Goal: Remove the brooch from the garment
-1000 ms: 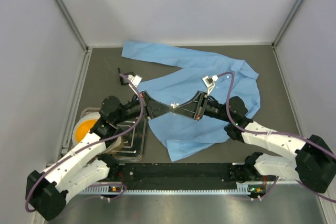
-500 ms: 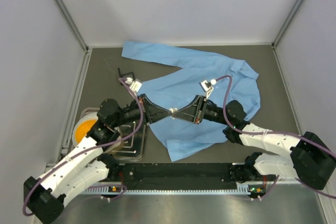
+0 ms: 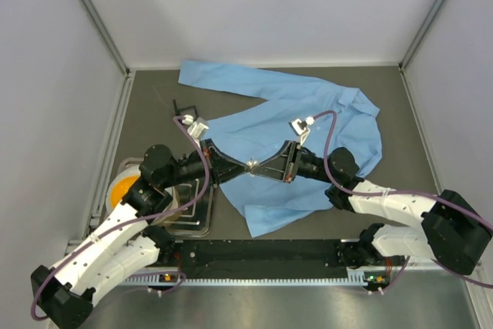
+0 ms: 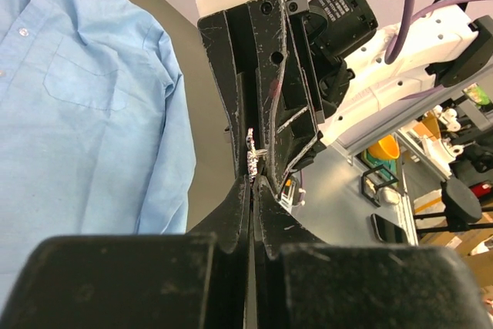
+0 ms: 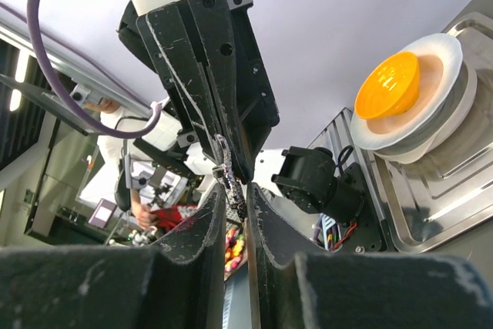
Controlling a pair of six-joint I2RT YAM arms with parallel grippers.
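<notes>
The light blue shirt (image 3: 300, 109) lies spread on the dark table; it also shows in the left wrist view (image 4: 77, 113). Both grippers meet tip to tip high above its lower part. The brooch (image 3: 251, 165) is a tiny silvery glint between them. In the left wrist view my left gripper (image 4: 254, 179) is shut, with the brooch (image 4: 252, 152) at its tips. In the right wrist view my right gripper (image 5: 235, 190) is closed narrowly on the brooch (image 5: 229, 169), whose upper end sits in the left gripper's fingers (image 5: 208, 75).
An orange bowl (image 3: 123, 189) on a white plate sits in a metal tray (image 3: 192, 217) at the near left, beside the left arm. A small black holder (image 3: 183, 105) lies on the table left of the shirt. Enclosure walls stand on three sides.
Both grippers, still tip to tip, have drifted slightly left and toward the near edge with the brooch between them. The shirt has not moved.
</notes>
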